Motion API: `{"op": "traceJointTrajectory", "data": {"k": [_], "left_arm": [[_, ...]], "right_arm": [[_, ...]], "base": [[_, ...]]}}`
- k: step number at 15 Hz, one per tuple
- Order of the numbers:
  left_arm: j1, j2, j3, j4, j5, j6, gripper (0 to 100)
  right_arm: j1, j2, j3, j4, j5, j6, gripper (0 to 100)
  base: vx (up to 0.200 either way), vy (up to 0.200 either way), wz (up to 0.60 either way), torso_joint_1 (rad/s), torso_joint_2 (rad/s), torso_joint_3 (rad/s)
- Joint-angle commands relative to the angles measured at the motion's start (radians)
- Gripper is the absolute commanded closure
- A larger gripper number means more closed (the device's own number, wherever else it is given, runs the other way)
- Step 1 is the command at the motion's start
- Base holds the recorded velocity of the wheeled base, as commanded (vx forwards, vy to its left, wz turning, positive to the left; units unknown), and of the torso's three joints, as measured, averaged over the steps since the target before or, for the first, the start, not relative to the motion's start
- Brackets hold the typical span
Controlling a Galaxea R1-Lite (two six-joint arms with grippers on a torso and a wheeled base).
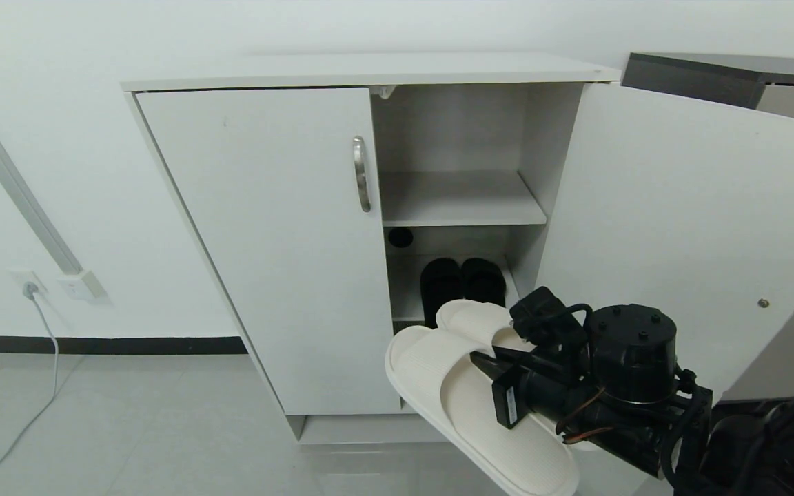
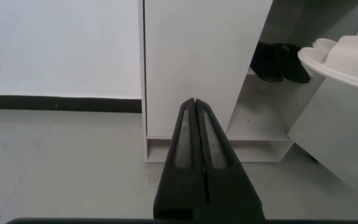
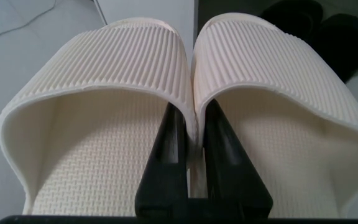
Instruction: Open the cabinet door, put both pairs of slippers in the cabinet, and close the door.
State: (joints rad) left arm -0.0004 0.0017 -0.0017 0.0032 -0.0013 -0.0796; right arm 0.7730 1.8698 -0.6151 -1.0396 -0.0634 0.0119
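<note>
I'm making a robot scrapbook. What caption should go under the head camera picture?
Right gripper holds the white slippers before the open cabinet, black slippers already inside on a lower shelf.

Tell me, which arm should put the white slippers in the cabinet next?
Right, probably. The right gripper is shut on the white slippers, before the open side of the cabinet, near the black slippers. The left gripper is shut and empty, facing the closed door.

head view high before cabinet (image 1: 266,241), wrist views lower, black slippers (image 1: 442,286) in all three
</note>
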Motion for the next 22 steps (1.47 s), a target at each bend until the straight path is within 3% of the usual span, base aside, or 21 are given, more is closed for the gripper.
{"op": "traceJointTrajectory", "data": {"k": [1, 8, 9, 10, 11, 12, 14, 15, 18, 20, 22], "left_arm": [[0.000, 0.000, 0.000, 0.000, 0.000, 0.000, 100], [0.000, 0.000, 0.000, 0.000, 0.003, -0.002, 100], [0.000, 0.000, 0.000, 0.000, 0.003, -0.002, 100], [0.000, 0.000, 0.000, 0.000, 0.003, -0.003, 100], [0.000, 0.000, 0.000, 0.000, 0.001, 0.000, 100], [-0.001, 0.000, 0.000, 0.000, 0.003, 0.003, 100], [0.000, 0.000, 0.000, 0.000, 0.001, 0.000, 100], [-0.001, 0.000, 0.000, 0.000, 0.001, 0.000, 100], [0.000, 0.000, 0.000, 0.000, 0.001, 0.000, 100], [0.000, 0.000, 0.000, 0.000, 0.001, 0.000, 100], [0.000, 0.000, 0.000, 0.000, 0.001, 0.000, 100]], "right_arm": [[0.003, 0.002, 0.023, -0.030, -0.001, -0.001, 100], [0.002, 0.046, 0.028, -0.068, -0.003, -0.001, 100], [0.006, 0.057, 0.017, -0.063, -0.029, -0.003, 100], [0.058, 0.086, -0.023, -0.057, -0.191, 0.008, 100], [0.075, 0.092, -0.043, -0.057, -0.216, 0.006, 100], [0.078, 0.094, -0.094, -0.023, -0.227, 0.006, 100], [0.078, 0.083, -0.270, 0.202, -0.403, 0.037, 100], [0.078, 0.083, -0.318, 0.251, -0.443, 0.060, 100], [0.112, 0.077, -0.600, 0.576, -0.624, 0.161, 100], [0.117, 0.083, -0.719, 0.667, -0.705, 0.163, 100], [0.127, 0.081, -0.770, 0.678, -0.719, 0.148, 100]], "base": [[0.000, 0.000, 0.00, 0.000, 0.00, 0.000], [0.000, 0.000, 0.00, 0.000, 0.00, 0.000], [0.000, 0.000, 0.00, 0.000, 0.00, 0.000], [0.000, 0.000, 0.00, 0.000, 0.00, 0.000], [0.000, 0.000, 0.00, 0.000, 0.00, 0.000], [0.000, 0.000, 0.00, 0.000, 0.00, 0.000], [0.000, 0.000, 0.00, 0.000, 0.00, 0.000], [0.000, 0.000, 0.00, 0.000, 0.00, 0.000], [0.000, 0.000, 0.00, 0.000, 0.00, 0.000], [0.000, 0.000, 0.00, 0.000, 0.00, 0.000], [0.000, 0.000, 0.00, 0.000, 0.00, 0.000]]}}
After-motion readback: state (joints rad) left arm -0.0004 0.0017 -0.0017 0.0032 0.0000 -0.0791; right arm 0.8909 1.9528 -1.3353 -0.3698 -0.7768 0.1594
